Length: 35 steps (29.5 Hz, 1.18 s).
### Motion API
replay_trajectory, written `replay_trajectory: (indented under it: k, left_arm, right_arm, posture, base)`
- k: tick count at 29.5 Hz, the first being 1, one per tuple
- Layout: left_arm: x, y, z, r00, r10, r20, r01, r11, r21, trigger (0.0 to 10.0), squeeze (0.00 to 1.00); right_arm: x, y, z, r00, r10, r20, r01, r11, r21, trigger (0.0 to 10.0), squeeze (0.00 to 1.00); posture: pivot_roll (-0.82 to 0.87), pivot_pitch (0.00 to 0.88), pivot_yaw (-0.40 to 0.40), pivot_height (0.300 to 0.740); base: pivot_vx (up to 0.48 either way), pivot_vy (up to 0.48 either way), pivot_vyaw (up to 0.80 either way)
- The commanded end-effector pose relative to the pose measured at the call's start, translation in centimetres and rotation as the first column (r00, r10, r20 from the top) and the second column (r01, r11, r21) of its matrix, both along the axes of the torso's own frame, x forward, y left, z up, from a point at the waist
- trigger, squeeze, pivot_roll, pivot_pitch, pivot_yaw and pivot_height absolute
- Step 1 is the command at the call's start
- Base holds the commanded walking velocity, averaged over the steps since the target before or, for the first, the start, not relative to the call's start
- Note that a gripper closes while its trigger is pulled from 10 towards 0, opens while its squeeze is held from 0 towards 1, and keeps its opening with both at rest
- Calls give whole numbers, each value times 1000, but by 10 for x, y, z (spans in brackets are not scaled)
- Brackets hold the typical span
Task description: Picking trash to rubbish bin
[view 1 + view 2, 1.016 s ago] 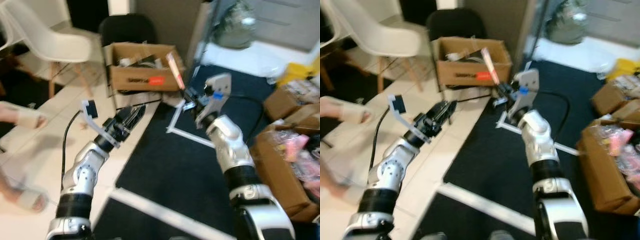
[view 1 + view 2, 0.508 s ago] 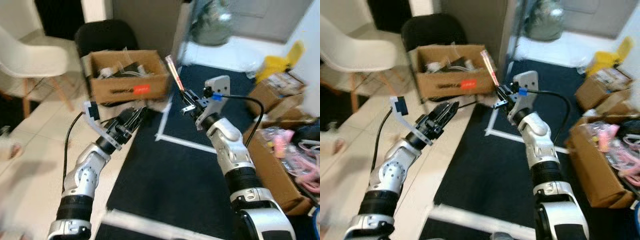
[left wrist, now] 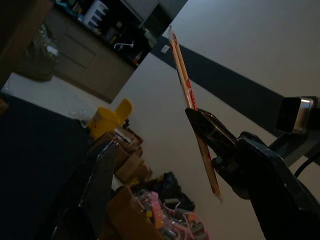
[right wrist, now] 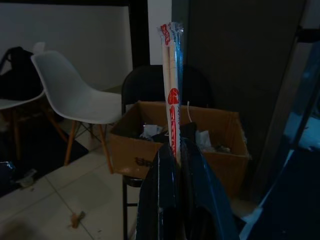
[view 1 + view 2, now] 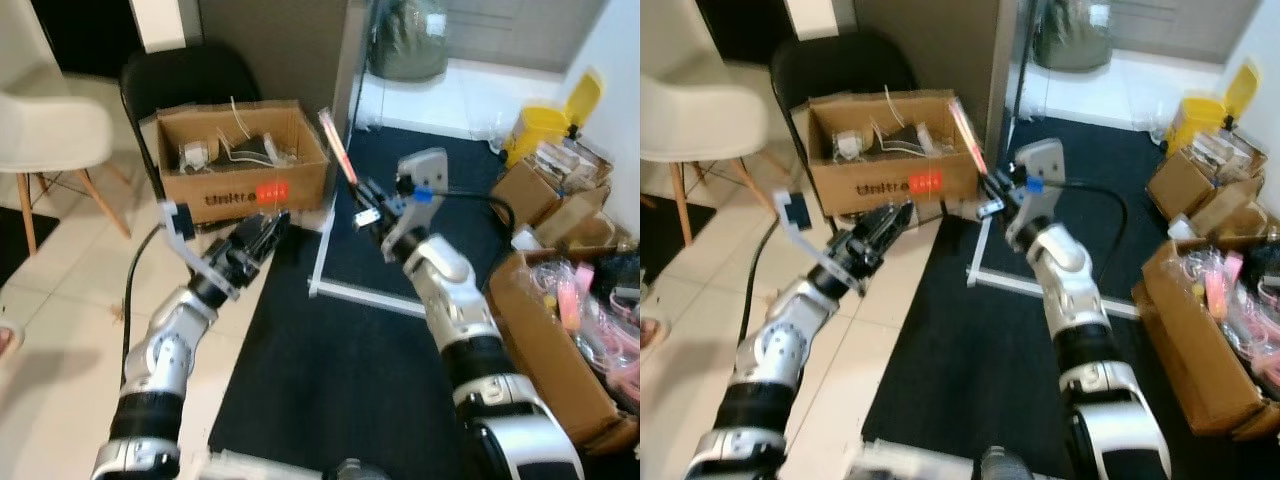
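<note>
The right gripper (image 5: 362,203) is pinching a wrapped pair of chopsticks (image 5: 337,146) low on its length, near the cardboard box (image 5: 240,160), light, stiff and probably slippery in plastic, while the left gripper (image 5: 268,232) is hovering with fingers seemingly together.

The cardboard box's (image 5: 240,160) contents are too small to identify — wires, scraps — its print partly blurred.

My right gripper (image 5: 362,203) is raised ahead, fingers clamped together; my left gripper (image 5: 262,236) reaches forward lower, fingers nearly closed.
</note>
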<state>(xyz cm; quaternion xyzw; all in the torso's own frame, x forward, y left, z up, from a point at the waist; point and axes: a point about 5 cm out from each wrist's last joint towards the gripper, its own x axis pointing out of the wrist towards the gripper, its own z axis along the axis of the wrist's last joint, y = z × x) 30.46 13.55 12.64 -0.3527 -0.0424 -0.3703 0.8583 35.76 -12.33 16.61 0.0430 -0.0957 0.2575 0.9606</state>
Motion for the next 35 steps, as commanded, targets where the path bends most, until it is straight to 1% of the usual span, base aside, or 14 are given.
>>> replay_trajectory:
  k: [1, 28, 35]
  left_arm:
    - [-1, 0, -3, 1000, -2, -11, 2, 1000, 12, 10000, 0]
    - [-1, 1, -2, 1000, -3, -8, 3, 1000, 13, 10000, 0]
    - [-1, 1, -2, 1000, -4, -8, 4, 1000, 13, 10000, 0]
  right_arm:
    - [0, 2, -2, 1000, 5, -8, -5, 1000, 7, 10000, 0]
    - [0, 2, -1, 1000, 7, -4, -7, 1000, 12, 10000, 0]
    - [0, 2, -1, 1000, 8, -5, -8, 1000, 13, 10000, 0]
  posture:
    - [27, 0, -37, 740]
    - [26, 0, -34, 740]
    - [25, 0, -33, 740]
  base:
    - [345, 0, 0]
    - [344, 0, 0]
    - [480, 0, 0]
